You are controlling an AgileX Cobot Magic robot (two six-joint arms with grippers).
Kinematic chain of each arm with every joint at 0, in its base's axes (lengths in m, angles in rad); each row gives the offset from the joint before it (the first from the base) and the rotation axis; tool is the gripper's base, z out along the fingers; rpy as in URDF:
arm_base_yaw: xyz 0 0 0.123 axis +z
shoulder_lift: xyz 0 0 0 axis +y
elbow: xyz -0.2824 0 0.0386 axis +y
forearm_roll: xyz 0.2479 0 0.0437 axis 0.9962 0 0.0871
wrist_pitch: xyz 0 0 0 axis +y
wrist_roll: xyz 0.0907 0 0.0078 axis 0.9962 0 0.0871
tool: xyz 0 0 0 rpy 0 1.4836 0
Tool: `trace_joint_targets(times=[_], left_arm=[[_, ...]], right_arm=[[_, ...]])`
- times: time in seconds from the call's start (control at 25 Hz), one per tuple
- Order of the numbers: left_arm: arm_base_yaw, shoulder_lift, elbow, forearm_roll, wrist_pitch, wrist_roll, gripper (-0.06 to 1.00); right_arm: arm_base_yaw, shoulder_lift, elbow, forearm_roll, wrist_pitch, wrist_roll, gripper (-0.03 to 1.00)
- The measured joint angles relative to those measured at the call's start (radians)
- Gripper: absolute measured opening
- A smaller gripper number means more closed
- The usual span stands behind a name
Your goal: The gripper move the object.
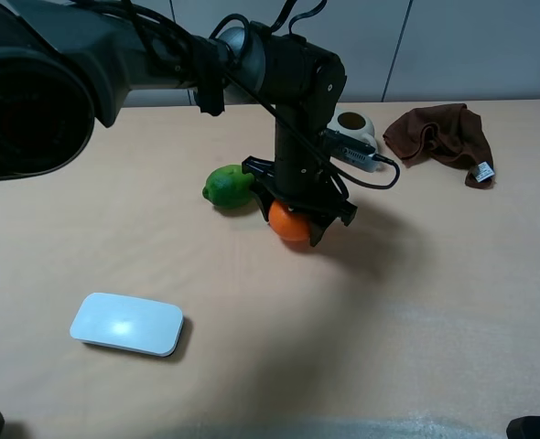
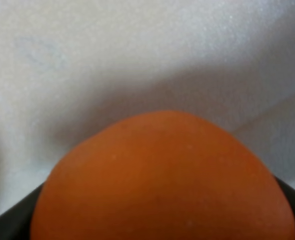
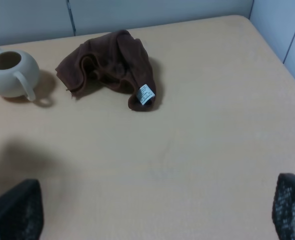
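Observation:
The round orange fruit (image 1: pixel 288 226) sits in the middle of the beige table (image 1: pixel 416 274), just right of the green lime (image 1: pixel 228 187). My left gripper (image 1: pixel 293 216), a black claw on a thick black arm, points down and is shut on the orange. The orange fills the lower half of the left wrist view (image 2: pixel 162 180), with dark fingers (image 2: pixel 7 225) at its sides. It touches the table. My right gripper (image 3: pixel 155 210) is open and empty over bare table; only its two fingertips (image 3: pixel 17 210) show.
A cream teapot (image 1: pixel 354 126) stands behind the left gripper and also shows in the right wrist view (image 3: pixel 10 72). A crumpled brown cloth (image 1: pixel 439 135) lies at the back right. A flat white device (image 1: pixel 126 324) lies at the front left.

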Motion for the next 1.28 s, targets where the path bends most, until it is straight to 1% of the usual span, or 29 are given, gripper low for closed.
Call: trace_joint_targets(times=[0.2,0.32,0.64,0.84,1.08,1.28], left_arm=[[0.0,0.0,0.0,0.0,0.0,0.0,0.86],[0.0,0.0,0.0,0.0,0.0,0.0,0.9],[0.0,0.0,-0.015,0.0,0.015,0.0,0.91],[0.0,0.0,-0.065,0.0,0.058,0.0,0.91],[0.0,0.0,-0.136,0.0,0.147,0.0,0.91],[0.0,0.0,-0.188,0.0,0.153,0.0,0.91]], right_arm=[[0.0,0.0,0.0,0.0,0.0,0.0,0.69],[0.0,0.0,0.0,0.0,0.0,0.0,0.69],[0.0,0.0,0.0,0.0,0.001,0.0,0.69],[0.0,0.0,0.0,0.0,0.001,0.0,0.69],[0.0,0.0,0.0,0.0,0.001,0.0,0.69],[0.0,0.0,0.0,0.0,0.001,0.0,0.69]])
